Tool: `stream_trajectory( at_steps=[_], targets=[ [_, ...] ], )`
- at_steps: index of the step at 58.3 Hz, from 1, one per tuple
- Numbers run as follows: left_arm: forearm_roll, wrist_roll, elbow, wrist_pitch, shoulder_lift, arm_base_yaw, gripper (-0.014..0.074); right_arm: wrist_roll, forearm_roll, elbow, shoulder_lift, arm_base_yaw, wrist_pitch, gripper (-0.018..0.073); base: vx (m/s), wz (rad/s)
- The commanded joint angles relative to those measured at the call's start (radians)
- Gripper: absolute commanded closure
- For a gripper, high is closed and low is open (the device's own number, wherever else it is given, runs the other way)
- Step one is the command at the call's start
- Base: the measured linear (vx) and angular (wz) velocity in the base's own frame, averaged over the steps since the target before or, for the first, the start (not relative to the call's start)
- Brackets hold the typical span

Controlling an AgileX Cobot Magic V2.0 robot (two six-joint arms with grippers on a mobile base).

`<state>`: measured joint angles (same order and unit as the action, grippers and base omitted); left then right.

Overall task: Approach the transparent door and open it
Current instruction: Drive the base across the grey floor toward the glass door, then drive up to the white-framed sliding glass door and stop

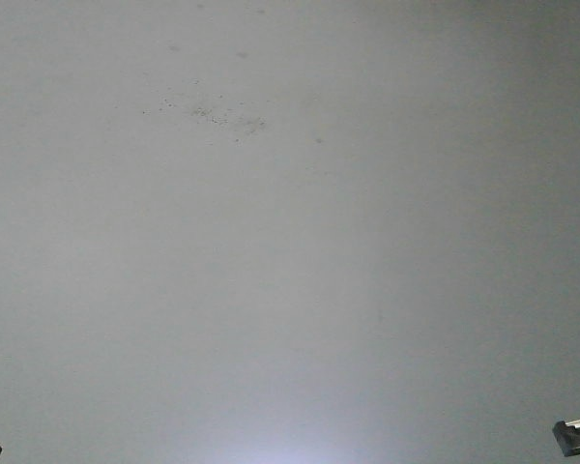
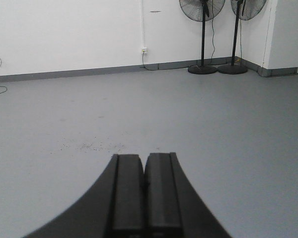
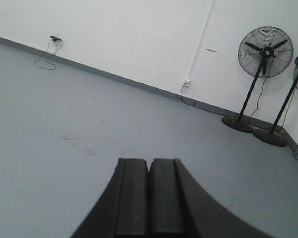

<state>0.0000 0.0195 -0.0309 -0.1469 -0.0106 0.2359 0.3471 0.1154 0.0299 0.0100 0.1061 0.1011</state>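
The transparent door is out of view in every frame. My left gripper (image 2: 143, 156) is shut and empty, its two black fingers pressed together above bare grey floor (image 2: 89, 109). My right gripper (image 3: 149, 161) is also shut and empty over the same grey floor (image 3: 49, 148). The front view shows only grey floor (image 1: 290, 251) with a patch of dark specks (image 1: 213, 111); small dark arm parts show at its lower corners (image 1: 578, 435).
A white wall with a grey skirting (image 2: 64, 29) stands ahead. Two black pedestal fans (image 2: 202, 34) (image 2: 236, 37) stand at the right near a white corner post (image 2: 283, 34). A wall socket with a cable (image 3: 186, 83) and a loose cable (image 3: 48, 55) lie along the wall.
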Motion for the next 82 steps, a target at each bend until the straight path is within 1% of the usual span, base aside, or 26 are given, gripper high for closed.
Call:
stream_trajectory(
  at_steps=[1,15,30,82],
  targets=[
    [-0.006,-0.002,-0.01,0.08,-0.005,0.003,0.0603,0.002,-0.008,0.004,0.016,-0.005,-0.079,0.0564,0.38,0.07],
    [-0.006,-0.002,-0.01,0.08,-0.005,0.003,0.0603,0.002,-0.008,0.004,0.016,-0.005,-0.079,0.0564,0.39,0.21],
    [-0.006,-0.002,-0.01,0.08,-0.005,0.003,0.0603,0.002,-0.008,0.004,0.016,-0.005,-0.079,0.0564,0.41,0.46],
    [-0.006,-0.002,-0.01,0.08,-0.005,0.003,0.0603,0.002,-0.008,0.004,0.016,-0.005,-0.079,0.0564,0.44,0.75]
  ],
)
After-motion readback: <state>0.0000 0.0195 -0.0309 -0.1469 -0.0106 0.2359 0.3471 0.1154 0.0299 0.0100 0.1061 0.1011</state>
